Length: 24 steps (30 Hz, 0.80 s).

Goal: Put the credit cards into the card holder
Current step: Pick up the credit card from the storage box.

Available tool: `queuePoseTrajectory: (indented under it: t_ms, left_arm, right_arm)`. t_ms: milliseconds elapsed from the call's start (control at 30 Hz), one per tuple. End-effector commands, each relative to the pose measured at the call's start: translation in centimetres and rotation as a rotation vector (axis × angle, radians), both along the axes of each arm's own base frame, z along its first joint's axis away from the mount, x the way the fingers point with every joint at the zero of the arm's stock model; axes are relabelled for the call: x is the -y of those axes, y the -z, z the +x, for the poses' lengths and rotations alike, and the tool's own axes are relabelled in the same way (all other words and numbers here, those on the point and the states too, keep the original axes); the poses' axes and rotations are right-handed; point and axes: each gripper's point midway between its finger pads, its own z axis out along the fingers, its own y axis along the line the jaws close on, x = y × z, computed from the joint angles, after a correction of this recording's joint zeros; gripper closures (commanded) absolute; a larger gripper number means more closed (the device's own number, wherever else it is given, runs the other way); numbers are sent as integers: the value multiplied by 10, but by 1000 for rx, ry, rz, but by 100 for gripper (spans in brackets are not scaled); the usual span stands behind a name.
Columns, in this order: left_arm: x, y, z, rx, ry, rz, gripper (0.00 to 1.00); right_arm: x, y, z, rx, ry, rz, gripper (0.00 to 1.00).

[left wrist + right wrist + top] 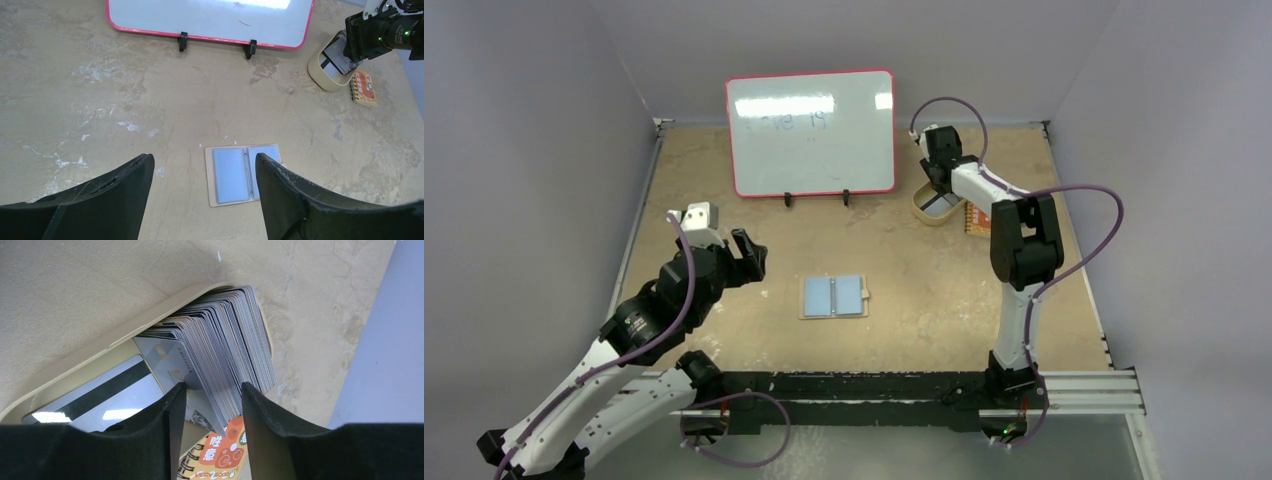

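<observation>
Mottled tan table (pixel 924 300) carries the card holder (pixel 834 296) open flat before the whiteboard (pixel 812 132), tan-edged with pale blue sleeves; the left tool (pixel 204 157) is spread wide. Right of the whiteboard, striped grey-white credit cards (pixel 225 365) fan in a dish (pixel 90 357); the right tool (pixel 212 390) straddles some, grip unclear.

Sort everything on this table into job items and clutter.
Job: fanned stack of thin plastic credit cards; open tan folding card holder with light-blue sleeves.
Clutter: red-framed whiteboard; orange spiral notepad; tan oval dish holding the cards.
</observation>
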Motion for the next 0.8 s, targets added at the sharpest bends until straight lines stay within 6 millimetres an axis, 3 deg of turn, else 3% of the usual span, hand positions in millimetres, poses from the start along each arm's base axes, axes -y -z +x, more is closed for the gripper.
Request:
queuePoseTrajectory:
  t_ms: [0, 500, 767]
  left_arm:
    - [-3, -6, 2, 32, -14, -1, 27]
    - [-4, -7, 3, 36, -19, -1, 26]
    - [-5, -7, 3, 35, -25, 5, 26]
  right_arm:
    - [7, -47, 14, 131, 31, -17, 54]
    - [1, -59, 15, 150, 29, -1, 78]
    - [-25, -65, 3, 106, -10, 9, 100]
